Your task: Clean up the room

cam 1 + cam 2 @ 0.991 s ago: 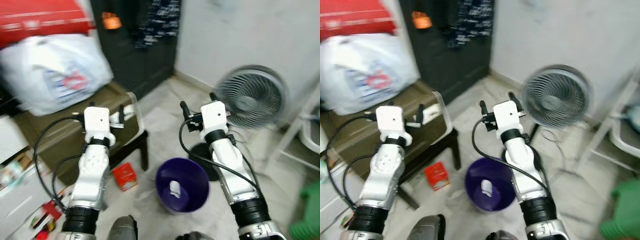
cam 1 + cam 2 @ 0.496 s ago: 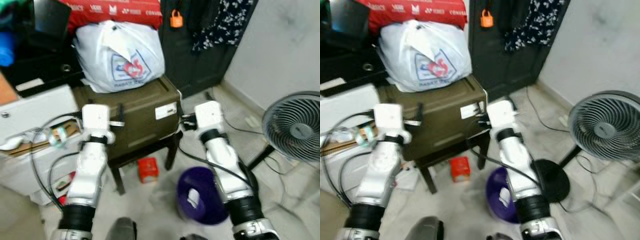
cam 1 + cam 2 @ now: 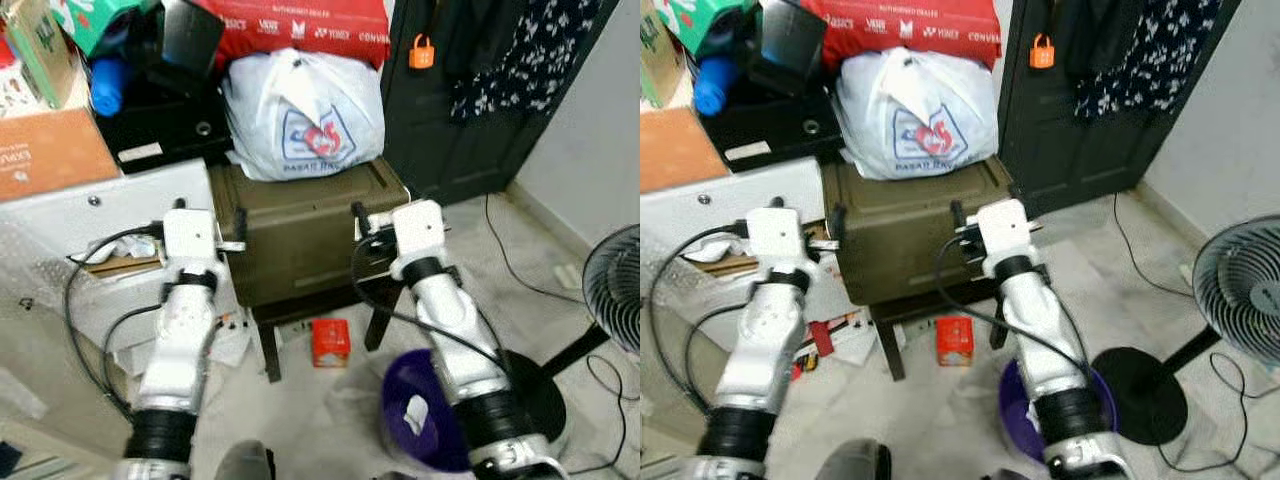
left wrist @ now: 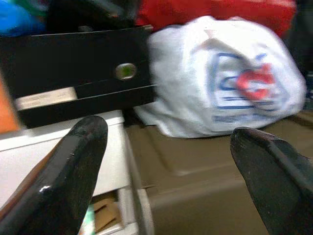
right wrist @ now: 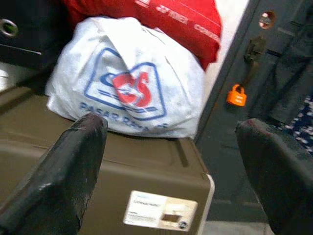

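Small red box [image 3: 329, 341] under stool

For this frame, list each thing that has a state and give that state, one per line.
left tool: open, empty, raised toward the olive case
right tool: open, empty, raised toward the olive case
olive case: lid shut, standing on a dark stool
white plastic bag: full, resting on the case
orange padlock: hanging on the dark door
purple bin: upright, white scrap inside
red carton: lying on the floor
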### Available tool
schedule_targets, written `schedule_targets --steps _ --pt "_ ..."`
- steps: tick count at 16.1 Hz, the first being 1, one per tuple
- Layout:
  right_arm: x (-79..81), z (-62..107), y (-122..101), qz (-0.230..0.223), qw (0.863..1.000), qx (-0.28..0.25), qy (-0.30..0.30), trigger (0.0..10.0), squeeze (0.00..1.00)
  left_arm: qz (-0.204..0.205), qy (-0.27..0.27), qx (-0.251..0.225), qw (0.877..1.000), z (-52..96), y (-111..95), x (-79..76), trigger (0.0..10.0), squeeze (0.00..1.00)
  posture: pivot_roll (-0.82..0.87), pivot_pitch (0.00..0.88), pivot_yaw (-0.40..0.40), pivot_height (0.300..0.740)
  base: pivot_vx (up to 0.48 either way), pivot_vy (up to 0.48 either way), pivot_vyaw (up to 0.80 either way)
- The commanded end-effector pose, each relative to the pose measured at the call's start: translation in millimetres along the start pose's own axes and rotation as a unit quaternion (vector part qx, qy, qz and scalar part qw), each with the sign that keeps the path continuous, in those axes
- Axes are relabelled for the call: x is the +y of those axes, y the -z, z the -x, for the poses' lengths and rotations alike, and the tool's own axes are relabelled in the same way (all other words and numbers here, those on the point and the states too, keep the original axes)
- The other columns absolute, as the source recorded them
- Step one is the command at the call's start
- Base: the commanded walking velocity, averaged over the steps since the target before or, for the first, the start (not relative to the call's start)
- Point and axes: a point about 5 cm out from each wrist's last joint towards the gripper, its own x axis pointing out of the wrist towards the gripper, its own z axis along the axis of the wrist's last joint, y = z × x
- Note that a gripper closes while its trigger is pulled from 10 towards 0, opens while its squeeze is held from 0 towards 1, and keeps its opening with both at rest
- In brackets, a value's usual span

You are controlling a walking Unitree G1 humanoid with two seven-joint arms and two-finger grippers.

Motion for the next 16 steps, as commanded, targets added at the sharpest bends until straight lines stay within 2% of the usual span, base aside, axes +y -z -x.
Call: schedule_targets --steps 1,3,9,14,16 --pt "-0.3 -1.6 0.8 -0.005 1.0 0.003 -0.002 10.0 0.0 0.0 0.007 -0.009 1.0 -3.3 -4.2 -0.6 10.0 0.0 0.03 0.0 -0.028 0.74 0.0 0.0 0.0" --pt "-1.0 -1.8 1.0 -0.01 1.0 0.003 0.001 10.0 0.0 0.001 0.006 -0.01 1.0 -3.6 -4.3 -0.2 10.0 0.0 0.03 0.0 -0.027 0.74 0.0 0.0 0.0" --pt "1.3 -2.4 0.2 0.0 1.0 0.002 -0.003 10.0 0.0 0.003 0.01 -0.013 1.0 -4.4 -5.0 -0.2 10.0 0.0 0.02 0.0 -0.024 0.74 0.334 0.0 0.0" --pt "0.6 -2.5 1.7 -0.014 1.0 0.005 0.0 10.0 0.0 0.002 0.012 -0.013 1.0 -4.6 -5.2 -0.3 10.0 0.0 0.02 0.0 -0.023 0.74 0.338 0.0 0.0" --pt "1.2 -2.6 1.6 -0.015 1.0 0.005 -0.001 10.0 0.0 0.004 0.006 -0.008 1.0 -4.9 -4.0 -0.3 10.0 0.0 0.02 0.0 -0.022 0.74 0.0 0.0 0.0"
